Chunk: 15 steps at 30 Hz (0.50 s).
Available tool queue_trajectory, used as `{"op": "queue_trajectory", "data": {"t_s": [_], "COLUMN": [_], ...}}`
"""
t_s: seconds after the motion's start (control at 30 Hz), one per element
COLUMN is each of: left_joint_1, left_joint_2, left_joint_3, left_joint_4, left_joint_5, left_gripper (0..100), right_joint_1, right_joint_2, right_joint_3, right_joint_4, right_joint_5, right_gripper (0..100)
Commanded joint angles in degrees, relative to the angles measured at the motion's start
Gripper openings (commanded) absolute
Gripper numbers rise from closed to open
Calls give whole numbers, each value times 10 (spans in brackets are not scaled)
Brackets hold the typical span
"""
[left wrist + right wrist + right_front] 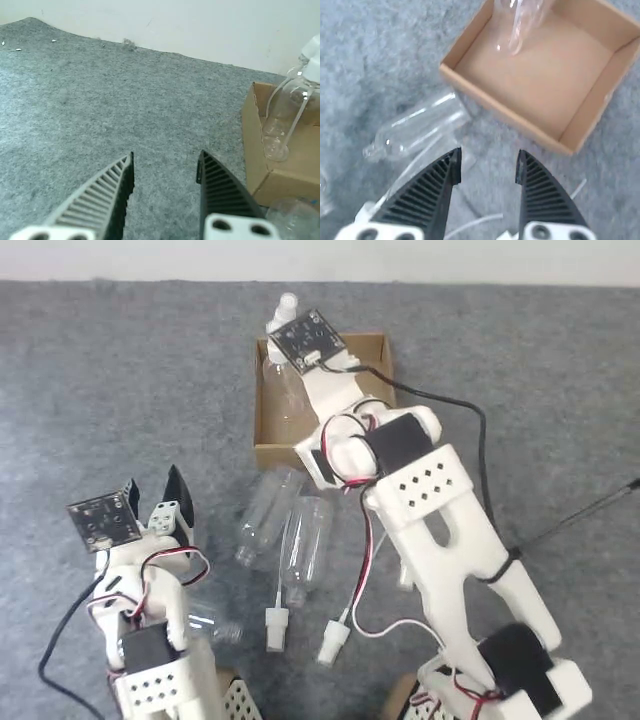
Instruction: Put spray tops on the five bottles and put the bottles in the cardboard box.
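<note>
Grey felt covers the tabletop [120, 370], and the cardboard box [268, 452] sits at its far middle. Against one wall inside the box stand the capped bottles [277, 125], upright. I make them two, but they overlap, so I hold that count loosely. Two bare bottles [262, 510] lie side by side on the felt just in front of the box, apparently touching. A third bottle [212, 625] lies beside the left arm and is partly hidden by it. Two loose spray tops [277, 623] lie near the bare bottles, dip tubes pointing up toward them, and a third lies to their right, partly hidden by the right arm.

The left gripper [166, 155] hangs low over bare felt, well apart from the box, its jaws moderately open and holding nothing. The right gripper [487, 157] is above the felt just in front of the box, jaws parted about as far and also empty, with one bare bottle lying close below.

My assessment: part of the task is done, and the step in hand is starting the next bottle. One arm must take a lying bottle around its body and present the neck. The other must lift a spray top by its head and feed the tube in. The clear bottles will likely roll, so the jaws should close squarely across the body. I count three tops for three bottles.
</note>
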<state>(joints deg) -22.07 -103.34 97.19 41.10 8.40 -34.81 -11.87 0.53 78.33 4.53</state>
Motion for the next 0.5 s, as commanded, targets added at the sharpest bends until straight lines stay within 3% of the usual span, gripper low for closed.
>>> {"op": "queue_trajectory", "data": {"t_s": [0.0, 0.47], "left_joint_1": [0, -19], "left_joint_2": [-10, -11], "left_joint_3": [-7, -7], "left_joint_4": [2, 0], "left_joint_5": [3, 3], "left_gripper": [195, 196], "right_joint_1": [-3, -12], "right_joint_2": [-39, -113], "right_joint_3": [-33, -33], "right_joint_4": [35, 159], "right_joint_5": [4, 4], "right_gripper": [141, 141]}}
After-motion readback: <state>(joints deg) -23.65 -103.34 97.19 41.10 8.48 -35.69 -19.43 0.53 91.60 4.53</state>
